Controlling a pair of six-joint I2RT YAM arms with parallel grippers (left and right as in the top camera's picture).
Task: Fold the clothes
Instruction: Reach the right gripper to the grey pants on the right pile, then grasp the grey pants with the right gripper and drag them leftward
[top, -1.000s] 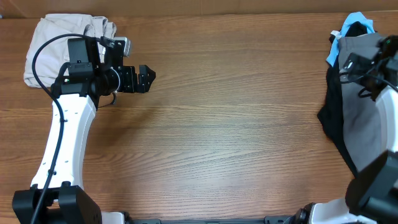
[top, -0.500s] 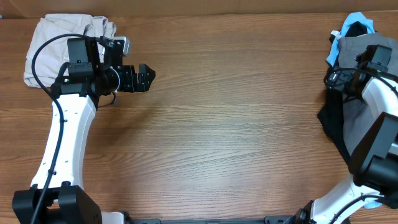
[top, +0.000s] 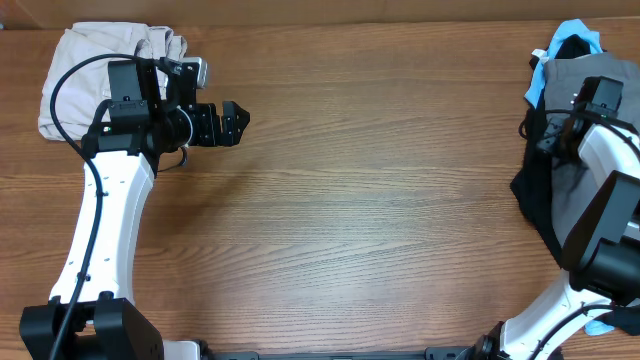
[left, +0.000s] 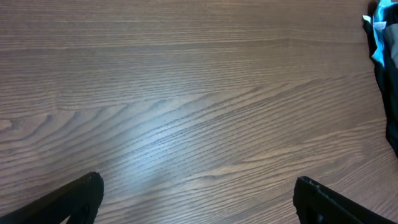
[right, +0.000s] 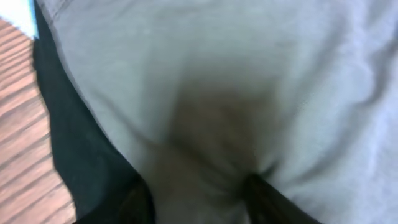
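Observation:
The clothes (top: 590, 205), a medium-grey woven garment, lie at the table's right edge on top of a black garment (top: 530, 200). My right gripper (top: 552, 136) is down on the grey cloth's left part. In the right wrist view the clothes (right: 249, 74) fill the frame, and a ridge of cloth bunches between the two dark fingers (right: 140, 200) of my right gripper (right: 199, 194). My left gripper (top: 240, 122) hovers open over bare wood at the far left. In its own view the left gripper (left: 199, 185) has nothing between its fingertips (left: 87, 188).
A pale beige folded garment (top: 85, 60) lies at the back left corner, behind my left arm. Light-blue cloth (top: 572, 35) pokes out behind the black garment at the back right. The wooden table (top: 380, 200) stretches between the two arms.
My right gripper has dropped onto the grey cloth and its fingers are closing, bunching cloth between them. The left arm has not moved.

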